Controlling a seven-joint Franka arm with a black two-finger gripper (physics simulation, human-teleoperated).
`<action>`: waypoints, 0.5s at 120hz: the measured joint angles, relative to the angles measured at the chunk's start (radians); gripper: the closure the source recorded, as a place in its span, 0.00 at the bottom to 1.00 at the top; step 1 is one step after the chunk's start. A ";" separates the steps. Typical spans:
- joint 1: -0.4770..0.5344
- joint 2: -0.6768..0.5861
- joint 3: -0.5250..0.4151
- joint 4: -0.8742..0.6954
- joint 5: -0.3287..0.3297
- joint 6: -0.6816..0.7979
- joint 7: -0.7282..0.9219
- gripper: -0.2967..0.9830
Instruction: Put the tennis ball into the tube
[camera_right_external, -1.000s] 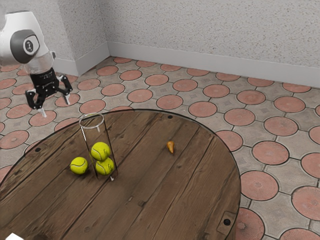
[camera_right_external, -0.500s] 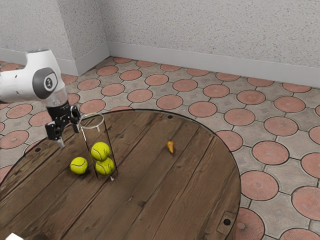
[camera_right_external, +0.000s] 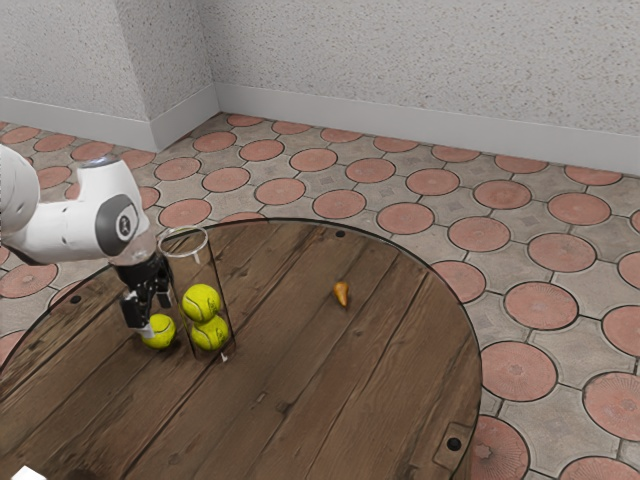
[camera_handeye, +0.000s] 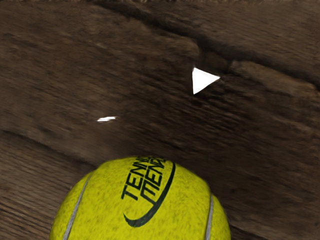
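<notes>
At loose, round yellow felt ball (camera_handeye: 142, 202) | black mechanical gripper (camera_right_external: 156, 320): closure indeterminable | low position: presumably for lifting into clear cylindrical tube (camera_right_external: 190, 268)

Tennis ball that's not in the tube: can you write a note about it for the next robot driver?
Gripper: down at the loose tennis ball; can't tell if it has a grip.
Tube: standing on the table, beside the loose ball, two other balls stacked inside.
Done: gripper at the ball.
Left: make sure of the grip, lift it over the tube, let go inside.
</notes>
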 joint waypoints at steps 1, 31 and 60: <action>0.000 0.002 0.000 0.000 -0.001 0.002 -0.002 0.23; 0.001 0.008 -0.006 -0.043 -0.009 0.071 -0.056 0.23; -0.001 0.001 -0.011 -0.064 -0.008 0.132 -0.090 0.44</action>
